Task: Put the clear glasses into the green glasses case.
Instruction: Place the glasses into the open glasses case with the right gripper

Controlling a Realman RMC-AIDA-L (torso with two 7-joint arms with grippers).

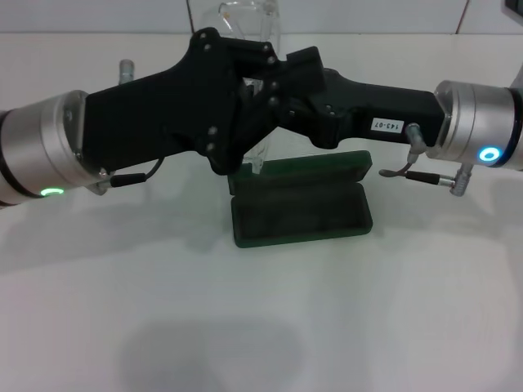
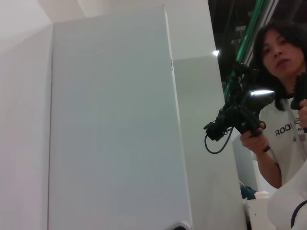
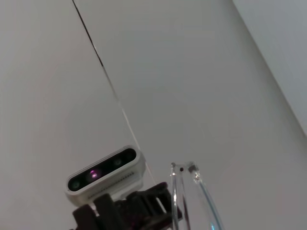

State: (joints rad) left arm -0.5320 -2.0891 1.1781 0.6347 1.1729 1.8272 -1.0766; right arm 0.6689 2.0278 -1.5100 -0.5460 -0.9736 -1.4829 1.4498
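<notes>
The green glasses case (image 1: 301, 200) lies open on the white table, lid tilted back and dark lining showing. Above its back left corner my left gripper (image 1: 248, 102) and right gripper (image 1: 276, 91) meet tip to tip. The clear glasses (image 1: 249, 20) stand up between them, lenses rising above the black gripper bodies and one thin arm hanging down toward the case. Which gripper has hold of them is hidden by the overlapping bodies. The right wrist view shows the clear glasses' arms (image 3: 184, 191) close by, with the left arm's wrist camera (image 3: 103, 170) just beyond.
The white table (image 1: 261, 327) stretches in front of the case. In the left wrist view a white panel (image 2: 110, 124) fills most of the picture, and a person (image 2: 278, 120) holding a black handheld controller stands off to one side.
</notes>
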